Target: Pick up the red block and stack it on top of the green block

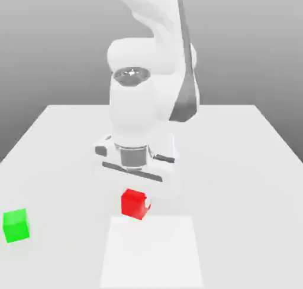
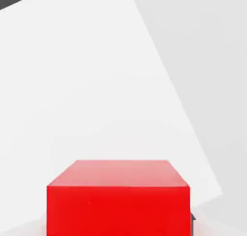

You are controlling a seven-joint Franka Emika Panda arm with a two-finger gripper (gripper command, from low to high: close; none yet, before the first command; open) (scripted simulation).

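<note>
**Gripper Is Clasping Red Block**

The gripper point(image 1: 137, 203) is holding the red block point(image 1: 134, 204), its fingers closing snugly on opposite sides and standing only the block's width apart. In the exterior view, the green block point(image 1: 16, 226) is sitting well apart, toward nine o'clock from the red one, and a pale rectangle point(image 1: 151, 252) is lying on the table point(image 1: 248, 223) between five and six o'clock.

Open table point(image 1: 237, 223) (right of block point(image 1: 134, 204))
</note>
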